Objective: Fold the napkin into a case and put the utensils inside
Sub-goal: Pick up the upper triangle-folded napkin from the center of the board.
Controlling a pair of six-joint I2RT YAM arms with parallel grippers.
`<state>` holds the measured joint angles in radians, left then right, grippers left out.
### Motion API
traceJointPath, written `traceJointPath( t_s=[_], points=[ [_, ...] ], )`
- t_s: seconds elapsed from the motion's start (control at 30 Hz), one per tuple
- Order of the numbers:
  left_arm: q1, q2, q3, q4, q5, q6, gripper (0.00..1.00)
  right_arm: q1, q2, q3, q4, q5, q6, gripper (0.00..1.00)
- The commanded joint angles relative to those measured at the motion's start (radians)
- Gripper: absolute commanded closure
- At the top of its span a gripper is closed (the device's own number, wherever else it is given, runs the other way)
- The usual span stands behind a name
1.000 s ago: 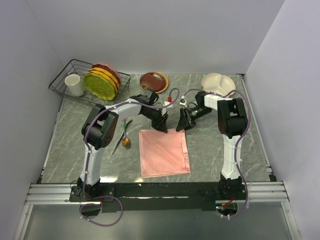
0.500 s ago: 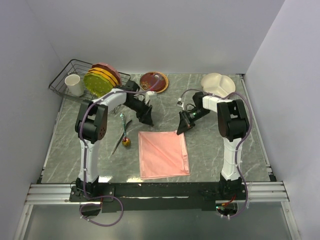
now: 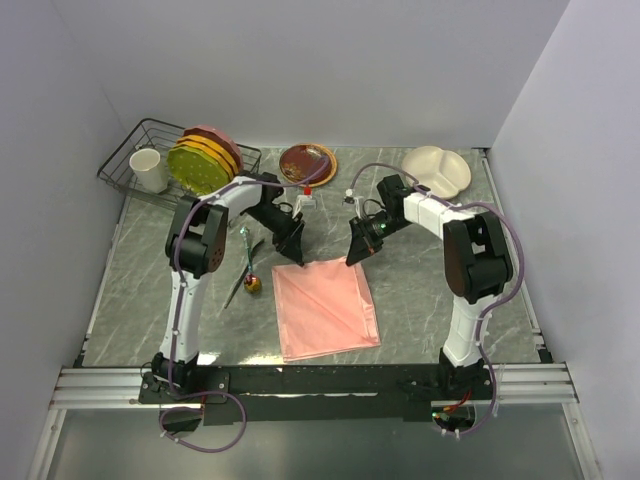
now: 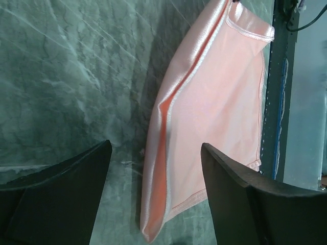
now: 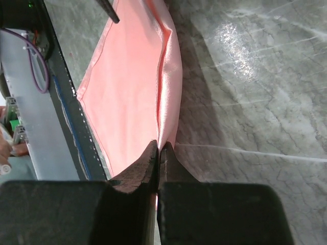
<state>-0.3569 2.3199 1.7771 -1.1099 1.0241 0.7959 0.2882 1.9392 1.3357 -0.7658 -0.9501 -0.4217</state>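
We see the right gripper (image 5: pixel 158 147) pressed together on what looks like the far right corner of the napkin (image 3: pixel 325 308), which lies folded into a rough square in the middle of the worktop (image 3: pixel 430 290), reaching toward its near edge. The left gripper (image 4: pixel 156 147) hangs over the far left corner with its jaws spread and nothing between them. The main risk, as we judge it, is a lopsided pull: with only one corner pinched, a move by the right arm alone would drag the slick satin askew and slide the layers apart. The pinch may also have caught only the top layer, so the fold could open. If the left jaws come down short of the hem, they would shove the cloth into a wrinkle. The utensils (image 3: pixel 247 268) lie just beside the napkin's left edge and could be knocked by the left arm. The worktop is grey-green marbled stone, glossy enough to show glare, boxed in by plain white walls; a wire rack (image 3: pixel 125 165) with plates and a cup sits at the far left corner, a brown plate (image 3: pixel 307 163) at the far edge, a cream dish (image 3: pixel 437 168) at the far right corner
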Motion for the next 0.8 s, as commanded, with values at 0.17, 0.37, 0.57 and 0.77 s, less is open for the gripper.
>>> traceJointPath(
  t_s=[0.17,0.37,0.57,0.77],
  points=[
    [-0.001,0.059,0.074,-0.111,0.022,0.117,0.24,0.014,-0.123,-0.009,-0.027,-0.026,-0.069,1.00],
    [-0.001,0.068,0.058,-0.202,0.022,0.206,0.31,0.014,-0.137,-0.001,-0.061,-0.033,-0.100,1.00],
    [0.012,0.064,0.021,-0.222,0.030,0.227,0.44,0.006,-0.144,-0.023,-0.073,-0.032,-0.121,1.00],
    [0.036,0.072,0.022,-0.257,0.022,0.258,0.53,-0.015,-0.163,-0.036,-0.102,-0.035,-0.143,1.00]
  ],
)
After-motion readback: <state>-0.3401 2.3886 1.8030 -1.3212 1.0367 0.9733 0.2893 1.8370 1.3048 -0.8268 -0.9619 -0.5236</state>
